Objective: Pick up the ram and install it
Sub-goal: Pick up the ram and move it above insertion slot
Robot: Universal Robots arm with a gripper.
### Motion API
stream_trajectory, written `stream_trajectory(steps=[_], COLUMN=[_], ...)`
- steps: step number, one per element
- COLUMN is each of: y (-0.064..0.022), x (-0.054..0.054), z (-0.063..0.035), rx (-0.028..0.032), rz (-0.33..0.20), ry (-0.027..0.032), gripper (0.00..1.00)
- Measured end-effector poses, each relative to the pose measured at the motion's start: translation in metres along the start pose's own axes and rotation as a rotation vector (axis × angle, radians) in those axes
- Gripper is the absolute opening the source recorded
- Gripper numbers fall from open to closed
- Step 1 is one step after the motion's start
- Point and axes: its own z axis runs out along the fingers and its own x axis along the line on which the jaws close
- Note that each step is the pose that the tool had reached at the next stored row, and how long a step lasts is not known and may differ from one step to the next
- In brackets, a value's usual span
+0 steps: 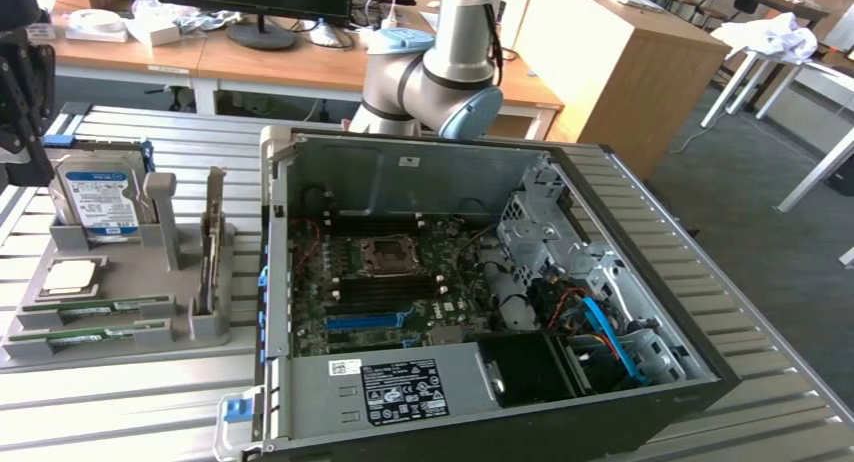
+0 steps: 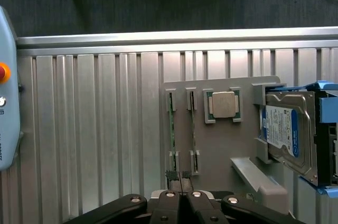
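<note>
**Jaws shut, ram waiting in its holder**

Exterior view: the ram stands on edge in the grey holder, with a second stick alongside. Beside the holder, the open computer case lies flat, so its motherboard faces up.

Wrist view: my gripper hangs over the holder's end, between the ram and the second stick. Its jaws are together and empty. I reckon the edge-up slots leave board to pinch.

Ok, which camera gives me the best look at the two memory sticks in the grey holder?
The exterior view: both memory sticks show their long green sides there, set in the grey holder. The wrist view looks down on them, so they are just thin edges.
</note>
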Motion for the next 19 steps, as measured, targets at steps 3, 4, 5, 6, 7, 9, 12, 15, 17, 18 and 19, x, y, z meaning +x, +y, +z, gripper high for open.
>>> stream_trajectory(steps=[3, 4, 5, 6, 7, 9, 12, 15, 17, 18, 19], y=[0.0000, 0.0000, 0.0000, 0.0000, 0.0000, 0.0000, 0.0000, 0.0000, 0.0000, 0.0000, 0.0000], x=[0.0000, -0.0001, -0.0001, -0.0001, -0.0001, -0.0001, -0.0001, -0.0001, -0.0001, -0.0001, -0.0002], z=[0.0005, 0.0007, 0.0008, 0.0010, 0.0011, 0.0014, 0.0016, 0.0016, 0.0018, 0.0019, 0.0021], rx=[0.0024, 0.0032, 0.0042, 0.0051, 0.0058, 0.0070, 0.0076, 0.0076, 0.0078, 0.0078, 0.0079], rz=[0.000, 0.000, 0.000, -0.001, -0.001, -0.003, -0.005, -0.005, -0.005, -0.005, -0.005], ry=[-0.0001, -0.0001, -0.0002, -0.0002, -0.0003, -0.0004, -0.0004, -0.0004, -0.0005, -0.0005, -0.0005], gripper=[0.10, 0.10, 0.10, 0.10, 0.10, 0.10, 0.10, 0.10, 0.10, 0.10, 0.10])
